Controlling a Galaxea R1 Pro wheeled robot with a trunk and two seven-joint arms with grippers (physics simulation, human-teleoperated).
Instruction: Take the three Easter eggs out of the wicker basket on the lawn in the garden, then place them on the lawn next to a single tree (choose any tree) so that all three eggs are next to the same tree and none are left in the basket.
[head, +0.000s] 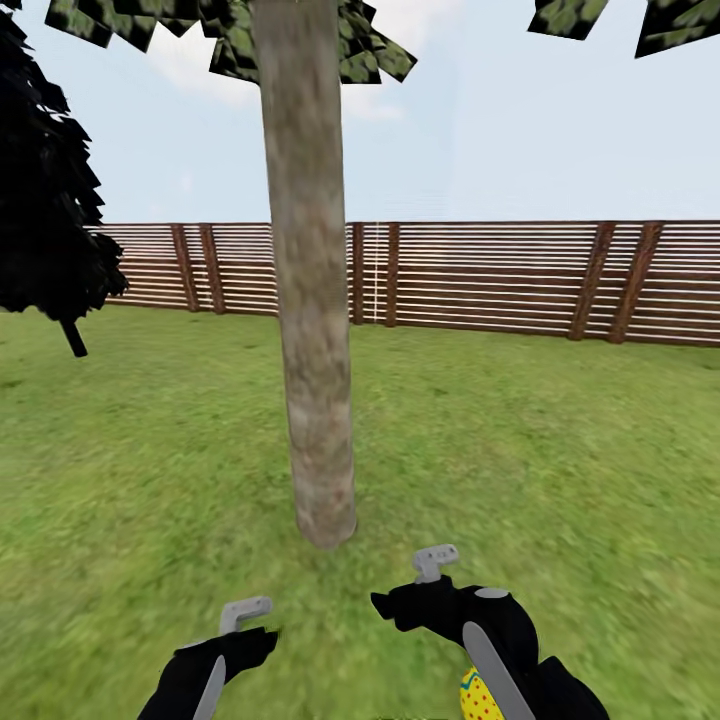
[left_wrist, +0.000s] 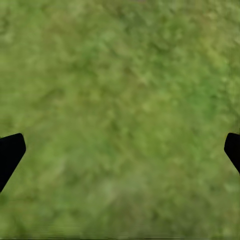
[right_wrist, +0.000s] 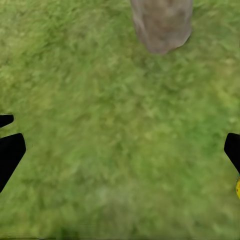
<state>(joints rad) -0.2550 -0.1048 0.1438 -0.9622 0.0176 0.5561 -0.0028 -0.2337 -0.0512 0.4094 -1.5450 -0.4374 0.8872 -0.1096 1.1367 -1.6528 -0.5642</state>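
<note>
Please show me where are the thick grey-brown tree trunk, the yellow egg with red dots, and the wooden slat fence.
Thick grey-brown tree trunk (head: 312, 330), head view, middle of the trunk.
Yellow egg with red dots (head: 478, 697), head view, visible dotted side.
Brown wooden slat fence (head: 490, 275), head view, slats right of trunk.

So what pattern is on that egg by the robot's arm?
Yellow with red dots, on the Easter egg; best seen in the head view.

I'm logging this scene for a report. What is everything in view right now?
Tree: one, pale grey-brown trunk, straight ahead on the lawn.
Dark tree: one, near-black, far left.
Fence: one, brown slats, along the back.
Lawn: one, mottled green, all around.
Egg: one seen, yellow with red dots, on the grass near the trunk, under the right arm.
Left gripper: one, black, open over bare grass.
Right gripper: one, black, open, empty, near the trunk base.
</note>
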